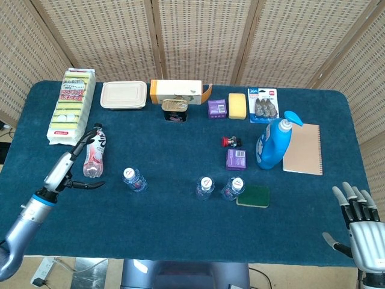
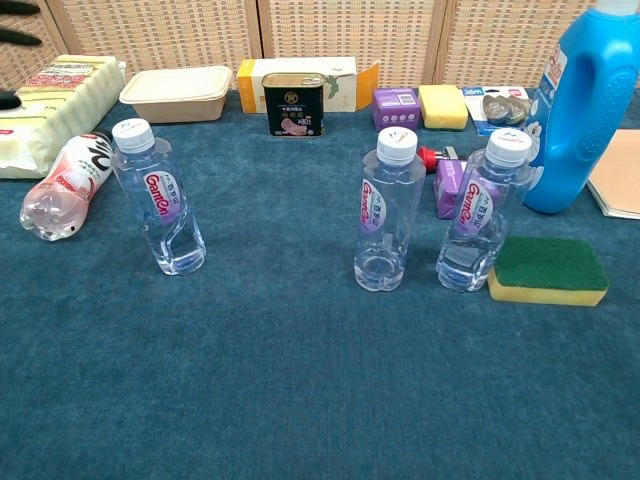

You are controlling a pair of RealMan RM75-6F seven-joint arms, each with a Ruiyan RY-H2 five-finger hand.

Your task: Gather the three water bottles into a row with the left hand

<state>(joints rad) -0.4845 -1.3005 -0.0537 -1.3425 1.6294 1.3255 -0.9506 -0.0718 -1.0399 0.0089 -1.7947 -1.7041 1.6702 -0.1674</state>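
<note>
While a deep-blue, felt-like cloth covers the whole bench, a woven rattan screen stands behind it. The tall blue detergent bottle, smooth moulded plastic with a handle, stands at the right, touching the tan spiral notebook. At the far left lies a long plastic-wrapped pack of yellow sponges, and near it a beige lidded food tray and an open cardboard box.

The left hand hovers high at the left edge, fingers spread apart and holding nothing, just beside a pink-white drink bottle lying on its side. The right hand, pale and segmented, sits off the near right corner with fingers splayed, empty.

The three clear, ribbed water bottles stand upright with white caps: the left water bottle stands well apart from the other two, while the middle water bottle and the right water bottle stand near each other. The right one touches a flat green-and-yellow scouring sponge.

Smaller still are a rectangular tin can, a yellow sponge block, and two purple boxes.
</note>
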